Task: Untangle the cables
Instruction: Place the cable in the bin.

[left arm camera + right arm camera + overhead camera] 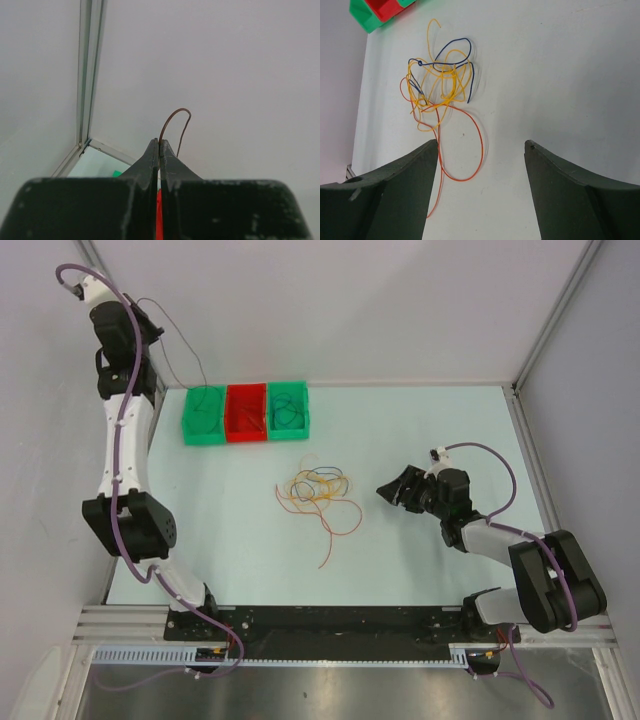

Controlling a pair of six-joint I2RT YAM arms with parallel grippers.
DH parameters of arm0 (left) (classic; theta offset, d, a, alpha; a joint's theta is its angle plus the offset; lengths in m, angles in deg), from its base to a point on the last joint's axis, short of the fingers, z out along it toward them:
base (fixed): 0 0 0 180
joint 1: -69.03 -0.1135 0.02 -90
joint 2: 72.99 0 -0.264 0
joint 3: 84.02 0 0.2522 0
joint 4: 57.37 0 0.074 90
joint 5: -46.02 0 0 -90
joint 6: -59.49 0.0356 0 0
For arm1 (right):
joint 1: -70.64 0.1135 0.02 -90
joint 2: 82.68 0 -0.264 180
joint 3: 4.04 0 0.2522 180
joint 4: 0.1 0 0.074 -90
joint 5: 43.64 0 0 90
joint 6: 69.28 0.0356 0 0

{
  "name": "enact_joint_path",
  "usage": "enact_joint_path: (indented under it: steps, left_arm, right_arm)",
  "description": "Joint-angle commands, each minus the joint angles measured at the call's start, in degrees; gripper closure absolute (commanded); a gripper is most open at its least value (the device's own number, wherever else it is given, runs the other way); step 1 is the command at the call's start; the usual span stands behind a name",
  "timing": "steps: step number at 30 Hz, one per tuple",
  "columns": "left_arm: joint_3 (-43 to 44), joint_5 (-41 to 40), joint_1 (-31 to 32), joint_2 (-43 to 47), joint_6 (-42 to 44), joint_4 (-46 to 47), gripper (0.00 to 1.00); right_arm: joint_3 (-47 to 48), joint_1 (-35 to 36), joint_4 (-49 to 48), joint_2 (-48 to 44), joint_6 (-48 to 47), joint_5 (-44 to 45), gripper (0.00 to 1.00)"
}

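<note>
The left wrist view shows the left gripper (159, 142) pinching a thin dark wire (176, 111). The top view shows it running down to the green bin (190, 430). The tangle of cables (318, 490) lies mid-table, orange tail toward the arms. The right gripper (481, 145) is spread nearby.

A pale, mint-tinted table (430, 430) sits in a booth closed by a plain white far wall (350, 300), left wall (40, 440) and right wall (600, 420), with a silver metal post (555, 320) in the far right corner, a ribbed aluminium rail (120, 625) along the near edge, and soft, even light.
</note>
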Motion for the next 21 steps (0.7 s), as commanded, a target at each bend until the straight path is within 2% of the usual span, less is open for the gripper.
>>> enact_joint_path:
  steps: [1,8,21]
  left_arm:
    - [-0.6,1.3,-0.5,2.2,-1.3,3.4,1.0]
    - [-5.4,0.6,-0.5,2.0,-1.3,5.7,1.0]
    - [-5.9,-3.1,0.2,-2.6,-0.2,4.4,1.0]
  right_arm:
    - [0.7,-0.3,-2.3,0.2,0.3,-0.2,0.26]
    - [0.7,-0.3,-2.3,0.2,0.3,-0.2,0.26]
    - [0.7,-0.4,-2.4,0.3,0.3,-0.3,0.26]
